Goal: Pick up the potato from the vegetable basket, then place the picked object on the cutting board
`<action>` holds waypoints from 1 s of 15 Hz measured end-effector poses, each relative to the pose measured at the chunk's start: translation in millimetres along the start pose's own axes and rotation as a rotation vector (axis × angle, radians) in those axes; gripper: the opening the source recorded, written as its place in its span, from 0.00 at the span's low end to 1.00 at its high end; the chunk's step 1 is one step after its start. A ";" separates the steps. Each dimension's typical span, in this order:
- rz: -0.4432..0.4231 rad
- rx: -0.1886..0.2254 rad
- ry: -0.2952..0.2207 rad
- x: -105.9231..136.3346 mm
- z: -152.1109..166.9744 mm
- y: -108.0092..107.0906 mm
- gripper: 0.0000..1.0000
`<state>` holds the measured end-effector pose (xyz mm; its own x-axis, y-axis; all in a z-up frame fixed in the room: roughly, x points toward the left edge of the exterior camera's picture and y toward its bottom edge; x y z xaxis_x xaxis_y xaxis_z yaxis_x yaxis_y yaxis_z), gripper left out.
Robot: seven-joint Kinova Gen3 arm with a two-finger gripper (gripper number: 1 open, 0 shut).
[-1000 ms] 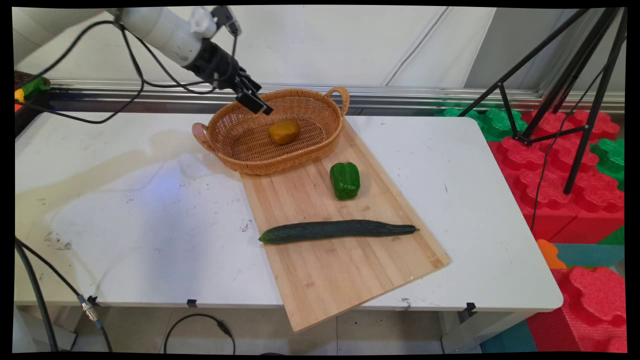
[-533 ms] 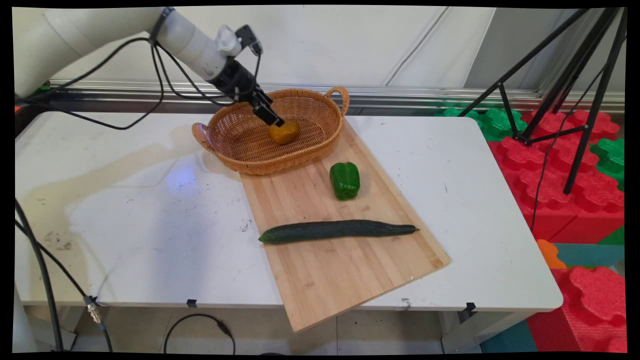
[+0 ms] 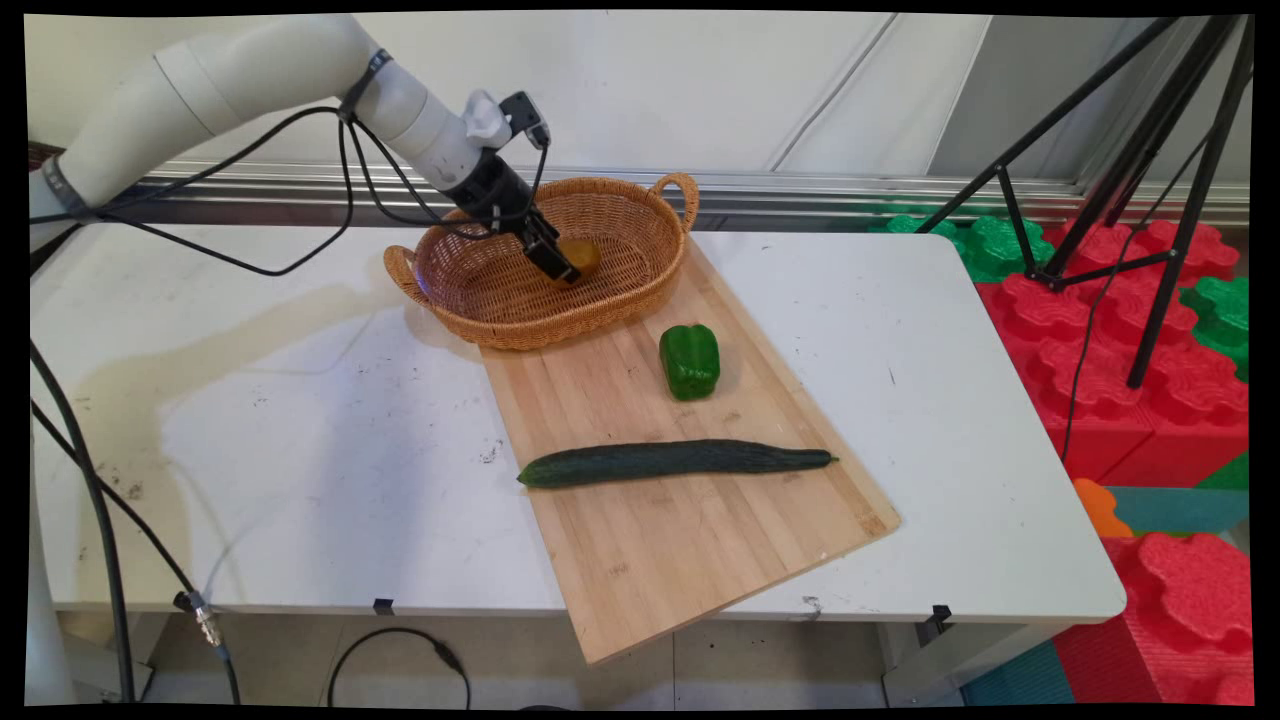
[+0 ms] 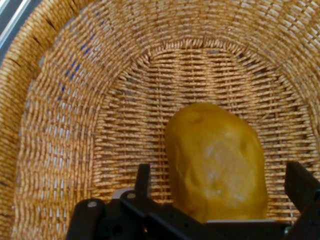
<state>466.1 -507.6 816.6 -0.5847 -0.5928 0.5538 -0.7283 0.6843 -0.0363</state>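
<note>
Main view: my gripper (image 3: pixel 562 268) lowered from above the rim into the basket (image 3: pixel 610 300), hiding part of the potato (image 3: pixel 585 255); hand view: fingers (image 4: pixel 302 186) open astride potato (image 4: pixel 216 161), its lower end hidden by linkage.

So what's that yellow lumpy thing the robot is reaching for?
Find the wicker basket at the far end of the wooden board. Inside lies a potato, between the open gripper fingers. It's yellow-brown and lumpy; the pepper and cucumber are green.

A white worktop (image 3: pixel 950 400) stood before a pale wall (image 3: pixel 700 80). Red and green foam blocks (image 3: pixel 1130 380) lay right, under a black tripod (image 3: pixel 1130 150).
</note>
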 end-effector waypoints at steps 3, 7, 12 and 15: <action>-0.003 -0.002 -0.004 -1.4 7.2 -0.3 1.00; -0.001 -0.002 -0.001 -1.2 14.2 0.1 1.00; 0.004 0.002 0.006 -1.4 17.3 -0.1 0.00; 0.002 0.007 0.014 -1.4 16.1 -1.1 0.00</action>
<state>462.0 -514.4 802.4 -0.5815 -0.5853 0.5650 -0.7294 0.6827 -0.0435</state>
